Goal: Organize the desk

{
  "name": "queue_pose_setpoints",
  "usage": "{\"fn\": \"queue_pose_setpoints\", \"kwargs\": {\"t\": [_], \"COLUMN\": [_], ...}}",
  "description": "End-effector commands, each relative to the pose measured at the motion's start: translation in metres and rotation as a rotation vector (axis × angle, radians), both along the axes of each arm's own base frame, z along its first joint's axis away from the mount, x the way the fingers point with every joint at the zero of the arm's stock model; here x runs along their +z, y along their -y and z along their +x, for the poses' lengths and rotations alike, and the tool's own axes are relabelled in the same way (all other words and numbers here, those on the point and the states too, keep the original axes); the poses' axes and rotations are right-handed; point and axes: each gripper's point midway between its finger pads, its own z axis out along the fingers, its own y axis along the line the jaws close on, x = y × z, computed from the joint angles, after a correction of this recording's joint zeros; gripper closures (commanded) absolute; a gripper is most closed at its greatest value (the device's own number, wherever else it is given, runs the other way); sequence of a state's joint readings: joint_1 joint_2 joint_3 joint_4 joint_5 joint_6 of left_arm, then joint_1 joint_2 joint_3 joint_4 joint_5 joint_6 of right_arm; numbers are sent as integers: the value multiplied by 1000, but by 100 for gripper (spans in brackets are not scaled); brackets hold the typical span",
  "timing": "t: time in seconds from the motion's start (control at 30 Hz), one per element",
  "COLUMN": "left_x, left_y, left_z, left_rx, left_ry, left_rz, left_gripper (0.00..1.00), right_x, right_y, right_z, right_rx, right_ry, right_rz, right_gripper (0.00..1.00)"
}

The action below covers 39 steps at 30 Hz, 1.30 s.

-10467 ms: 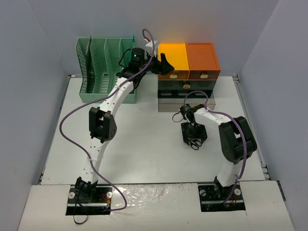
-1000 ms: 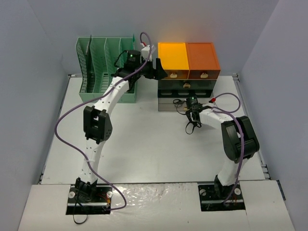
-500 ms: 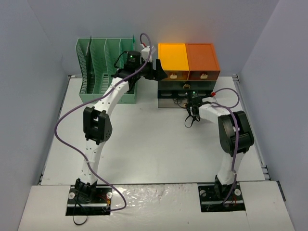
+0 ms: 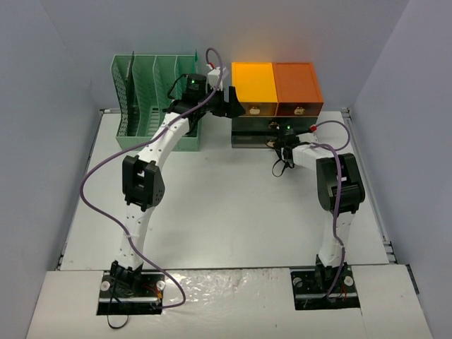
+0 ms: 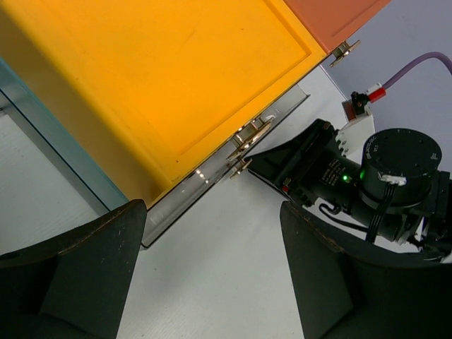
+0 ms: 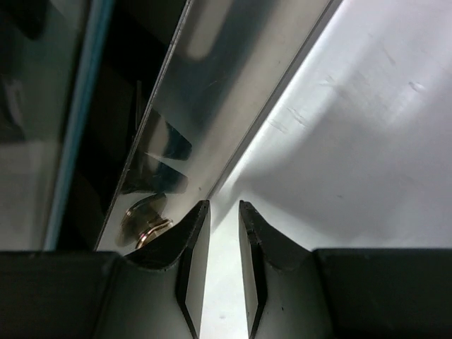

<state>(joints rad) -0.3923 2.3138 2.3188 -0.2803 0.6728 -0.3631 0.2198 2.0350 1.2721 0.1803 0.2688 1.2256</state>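
The desk (image 4: 212,205) is a pale off-white tabletop. At its far side stands the orange-and-dark-grey drawer unit (image 4: 275,88). My right gripper (image 4: 275,143) is low on the desk (image 6: 353,141), against the front of the unit's lowest drawer (image 6: 198,92). Its jaws (image 6: 224,208) are all but shut, with a thin slit and nothing between them. A brass handle (image 6: 145,222) lies just left of the left finger. My left gripper (image 4: 233,104) hangs open and empty by the unit's yellow top (image 5: 162,78). Its fingers (image 5: 92,261) straddle bare desk (image 5: 212,282).
A mint-green slotted file rack (image 4: 152,99) stands at the back left, beside my left forearm. Metal rails edge the desk (image 4: 367,183). The right arm's wrist (image 5: 395,169) shows in the left wrist view, close to the drawer fronts. Grey walls enclose three sides.
My right gripper has moved toward the drawer unit, and the lowest drawer has slid in with it. The left arm has not moved.
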Motion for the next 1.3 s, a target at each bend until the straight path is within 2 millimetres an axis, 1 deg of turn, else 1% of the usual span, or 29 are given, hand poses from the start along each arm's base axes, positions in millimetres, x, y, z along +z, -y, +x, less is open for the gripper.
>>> {"fn": "queue_pose_setpoints", "kwargs": {"t": [0.0,0.1,0.17,0.2,0.37,0.47,0.57,0.67,0.73,0.77,0.8,0.83,0.87,0.9,0.93,0.97,1.0,1.03,1.1,1.13,1.17,1.27], "left_x": [55,54,54,53,55,54,50,45,42,48,49,41,41,46,46,45,39,39,20,18,16,-3], "left_y": [-4,-4,-6,-6,-9,-11,-16,-22,-28,-32,-35,-38,-41,-48,-53,-58,-62,-66,-77,-83,-90,-110], "left_z": [-3,-3,-3,-4,-5,-9,-20,-28,-38,-44,-49,-53,-57,-67,-75,-83,-91,-101,-117,-127,-137,-160], "left_rx": [-11,-11,-10,-9,-5,-5,-3,6,12,16,21,27,33,40,50,60,84,94,159,194,230,344], "left_ry": [137,135,137,135,137,129,115,109,99,108,108,92,90,93,89,84,71,64,18,7,-5,-70], "left_rz": [-34,-30,-24,-22,-19,-10,10,34,55,58,66,85,98,131,157,183,230,247,339,375,410,484], "left_gripper": [27,27,27,27,27,27,27,27,27,27,27,27,27,27,27,27,27,27,25,23,21,15], "right_x": [60,67,66,69,71,69,72,66,64,70,73,69,72,81,87,93,93,98,99,102,104,101], "right_y": [-12,-13,-12,-13,-15,-19,-22,-30,-35,-38,-40,-40,-41,-44,-47,-50,-54,-57,-65,-65,-66,-63], "right_z": [48,59,62,65,63,44,13,-13,-31,-38,-46,-54,-59,-68,-73,-79,-86,-91,-106,-114,-122,-141], "right_rx": [24,32,33,38,50,44,38,60,83,93,103,114,120,147,176,205,239,278,344,375,404,466], "right_ry": [195,215,214,220,209,170,141,94,75,83,84,71,74,78,80,82,67,66,39,29,20,-15], "right_rz": [32,30,29,33,36,49,42,34,41,48,49,42,44,34,33,32,27,18,-9,-35,-62,-146], "right_gripper": [79,77,77,77,76,76,76,75,74,73,73,73,71,68,64,59,54,40,22,10,0,0]}}
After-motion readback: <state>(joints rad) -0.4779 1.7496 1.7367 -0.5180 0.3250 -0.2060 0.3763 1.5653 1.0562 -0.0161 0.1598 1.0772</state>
